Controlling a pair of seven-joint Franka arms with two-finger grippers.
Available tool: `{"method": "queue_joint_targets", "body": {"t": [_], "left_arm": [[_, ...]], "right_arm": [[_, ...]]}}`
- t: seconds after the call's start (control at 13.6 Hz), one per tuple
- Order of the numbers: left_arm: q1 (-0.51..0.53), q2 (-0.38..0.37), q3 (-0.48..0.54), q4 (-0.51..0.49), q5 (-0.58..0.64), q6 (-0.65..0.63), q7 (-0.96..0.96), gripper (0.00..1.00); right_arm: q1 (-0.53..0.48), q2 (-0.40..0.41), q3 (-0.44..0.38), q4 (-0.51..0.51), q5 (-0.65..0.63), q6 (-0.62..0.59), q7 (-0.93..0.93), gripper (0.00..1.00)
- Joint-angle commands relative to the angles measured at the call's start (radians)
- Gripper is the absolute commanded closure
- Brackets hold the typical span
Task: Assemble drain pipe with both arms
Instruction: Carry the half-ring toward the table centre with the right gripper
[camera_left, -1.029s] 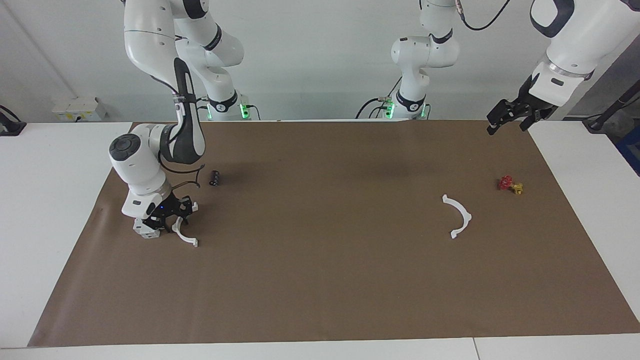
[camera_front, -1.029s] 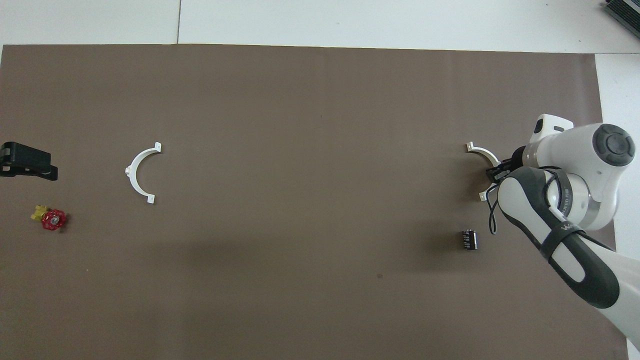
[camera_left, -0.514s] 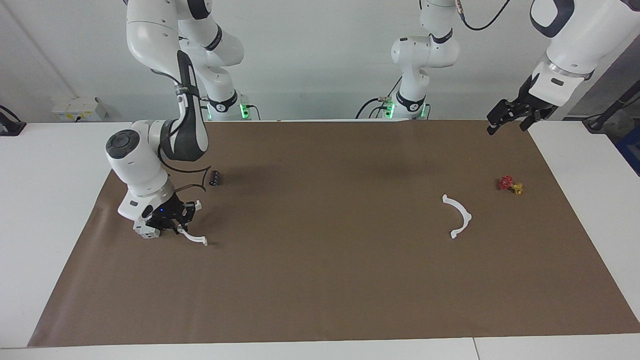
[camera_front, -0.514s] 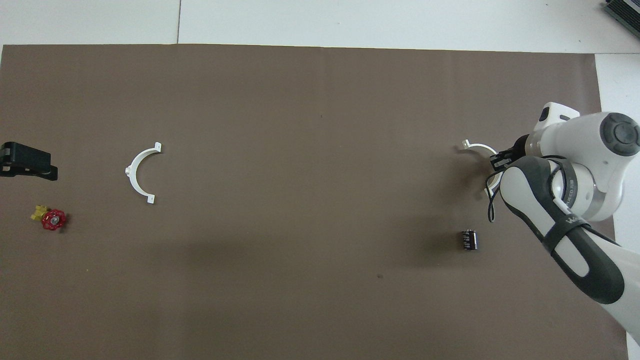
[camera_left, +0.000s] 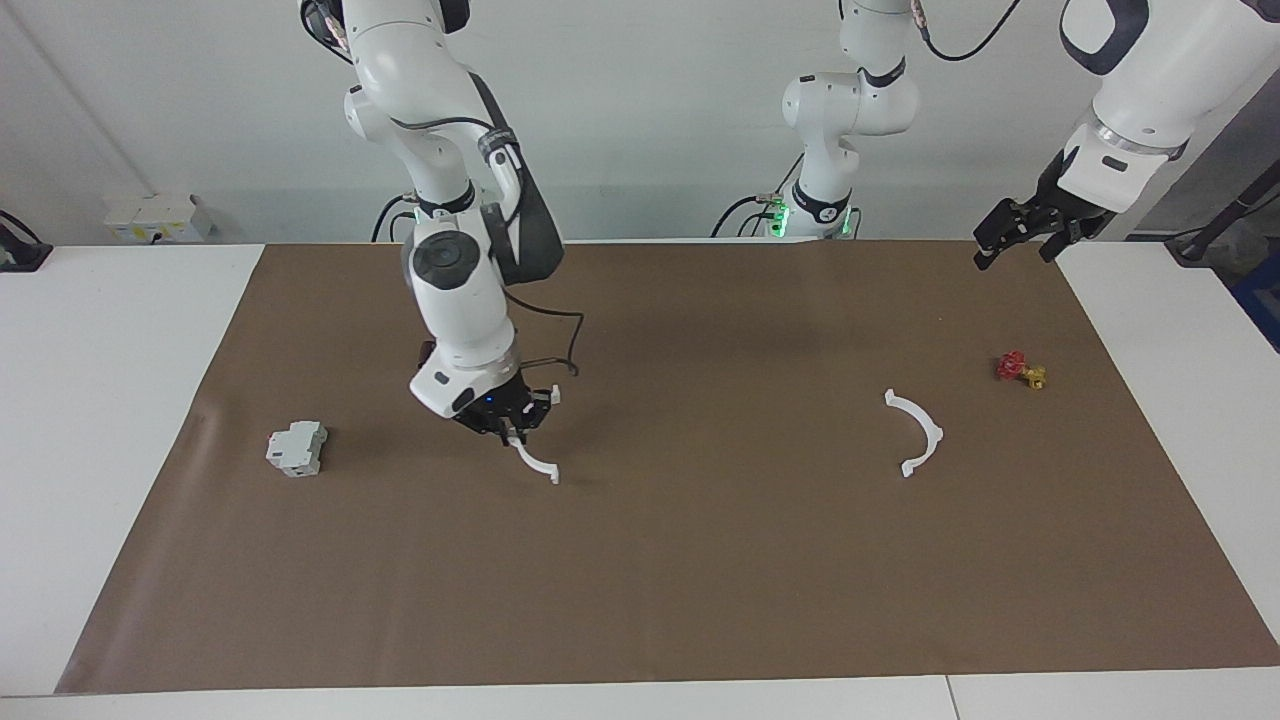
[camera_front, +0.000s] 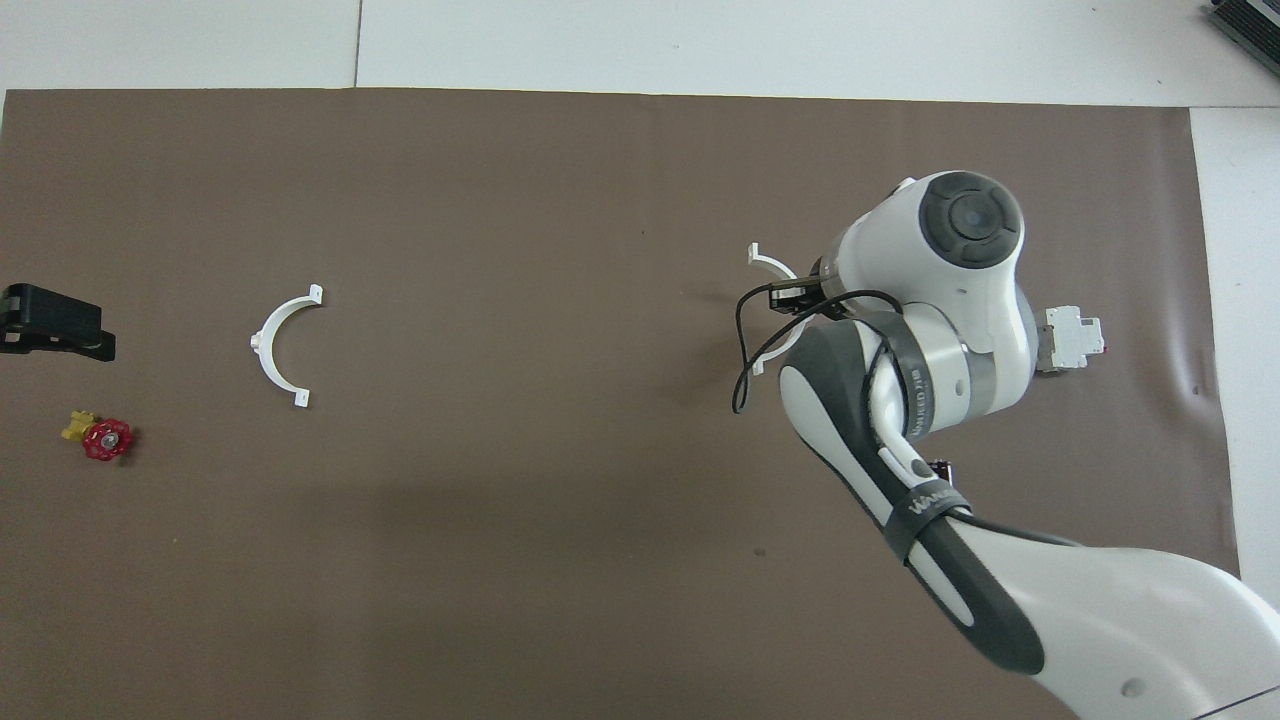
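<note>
One white half-ring of the drain pipe (camera_left: 536, 463) (camera_front: 770, 266) hangs low over the brown mat, with my right gripper (camera_left: 511, 428) (camera_front: 790, 300) shut on its arc. The right arm's wrist hides the middle of that half-ring in the overhead view. The second half-ring (camera_left: 916, 432) (camera_front: 279, 345) lies flat on the mat toward the left arm's end. My left gripper (camera_left: 1014, 248) (camera_front: 52, 325) waits open in the air over the mat's edge at that end, holding nothing.
A pale grey boxy block (camera_left: 297, 447) (camera_front: 1073, 338) sits on the mat toward the right arm's end. A small black cylinder (camera_front: 940, 467) peeks out under the right arm. A red and yellow valve piece (camera_left: 1019, 369) (camera_front: 104, 439) lies near the left gripper.
My right gripper has closed on the half-ring beside the grey block, lifted it and carried it toward the middle of the mat. The left arm has not moved.
</note>
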Motion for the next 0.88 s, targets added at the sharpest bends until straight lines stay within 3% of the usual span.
{"method": "queue_joint_targets", "body": {"t": [0.0, 0.37, 0.81], "left_arm": [[0.007, -0.013, -0.001, -0.001, -0.009, -0.014, 0.006, 0.0], [0.007, -0.013, -0.001, -0.001, -0.009, -0.014, 0.006, 0.0], [0.007, -0.013, -0.001, -0.001, -0.009, -0.014, 0.006, 0.0]], "right_arm": [[0.08, 0.101, -0.007, 0.102, -0.003, -0.017, 0.122, 1.0], [0.157, 0.121, -0.005, 0.087, -0.014, 0.016, 0.166, 1.0], [0.177, 0.109, -0.005, 0.005, -0.066, 0.058, 0.169, 1.0]]}}
